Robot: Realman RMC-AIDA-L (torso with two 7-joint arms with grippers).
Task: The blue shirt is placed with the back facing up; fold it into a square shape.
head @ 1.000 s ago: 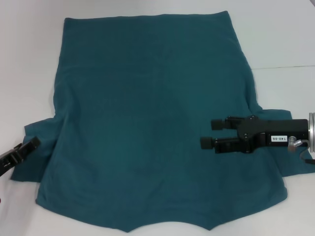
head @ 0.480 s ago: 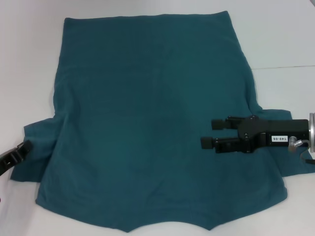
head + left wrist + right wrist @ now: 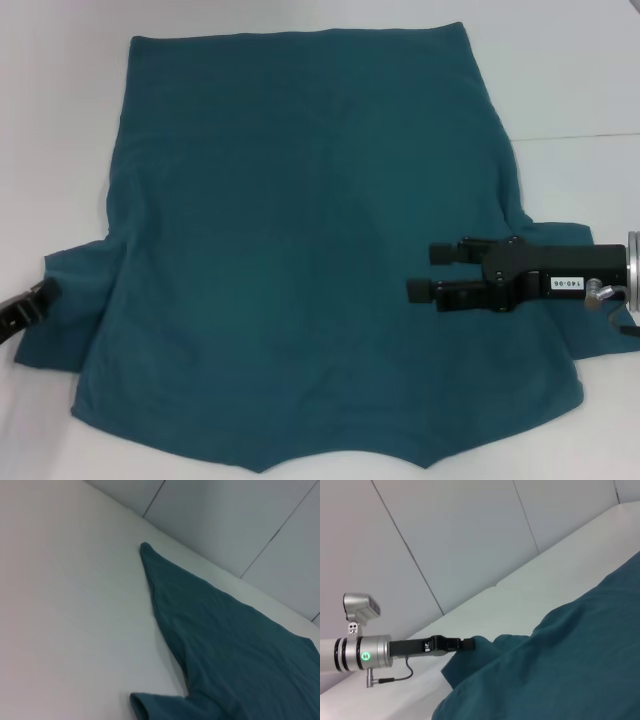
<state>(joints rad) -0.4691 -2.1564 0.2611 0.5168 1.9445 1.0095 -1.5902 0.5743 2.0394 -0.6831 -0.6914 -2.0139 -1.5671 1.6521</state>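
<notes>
White table [image 3: 580, 80]: left hand [image 3: 42, 292] closed, now pinching blue shirt [image 3: 300, 250] sleeve; right hand [image 3: 422, 271] unmoved, fingers apart.

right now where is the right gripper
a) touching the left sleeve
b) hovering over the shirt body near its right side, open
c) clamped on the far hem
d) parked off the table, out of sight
b: in the head view the right gripper sits over the body of the blue shirt near its right side, its two fingers apart with nothing between them, while the left gripper is at the shirt's left sleeve edge.
</notes>
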